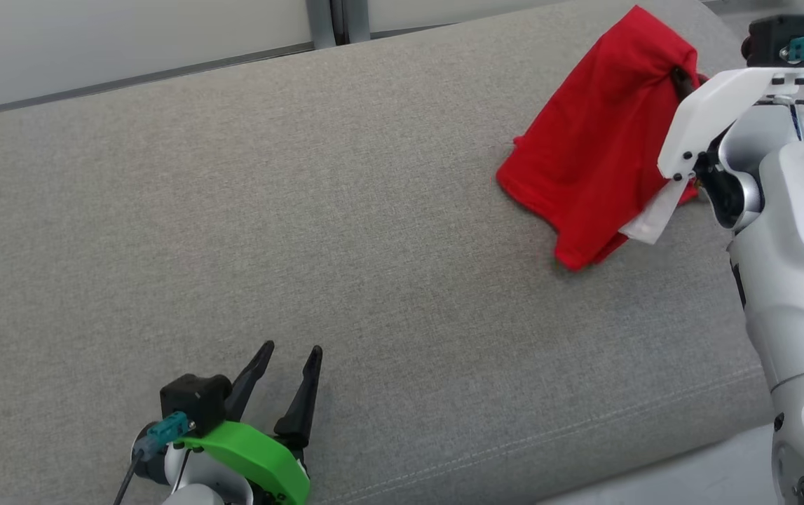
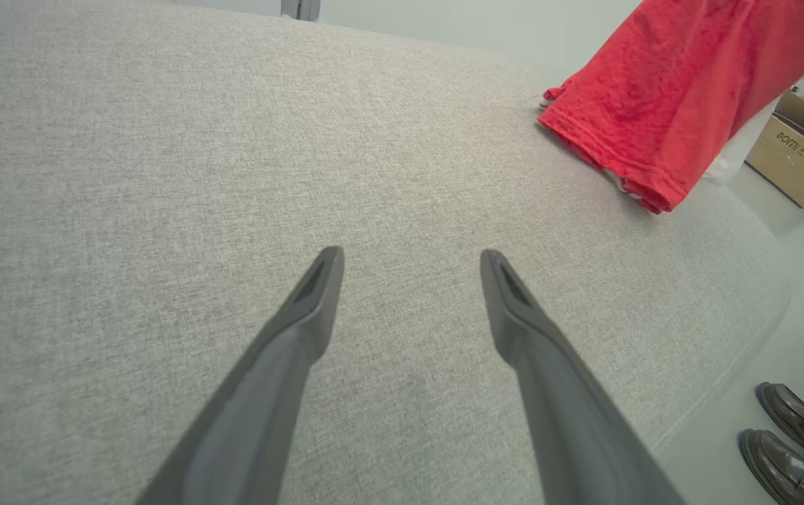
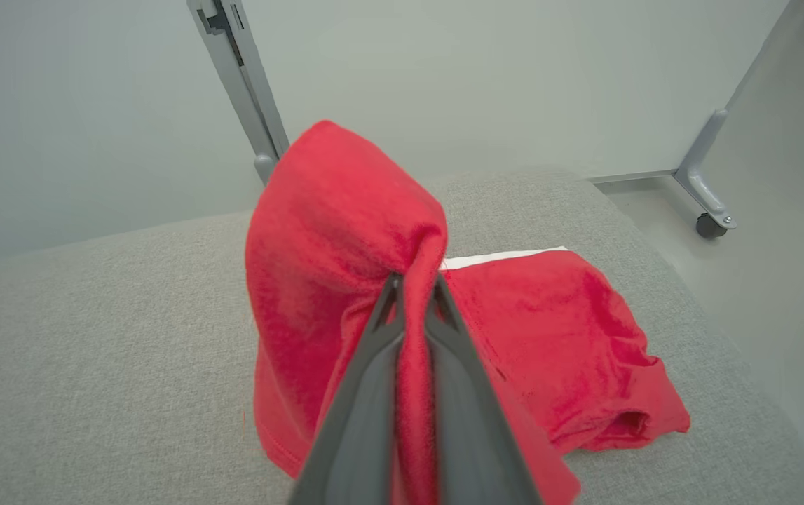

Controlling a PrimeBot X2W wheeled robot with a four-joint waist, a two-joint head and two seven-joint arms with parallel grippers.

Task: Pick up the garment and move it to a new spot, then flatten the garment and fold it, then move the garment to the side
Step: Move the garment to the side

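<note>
A red garment (image 1: 601,133) hangs lifted at the far right of the grey cushioned surface (image 1: 303,231), its lower hem still touching the fabric. My right gripper (image 3: 416,287) is shut on a pinched fold of the garment (image 3: 345,231), with the rest trailing down and lying behind. A white part (image 1: 654,214) shows at its lower edge. My left gripper (image 1: 291,352) stands open near the front left, nothing between its fingers (image 2: 317,294), well apart from the garment (image 2: 661,98).
A cardboard box (image 2: 798,158) stands on the floor beyond the surface's right end, and a person's dark shoes (image 2: 791,435) are beside the front edge. A metal frame leg with a caster (image 3: 706,196) stands behind. The surface's middle and left are bare.
</note>
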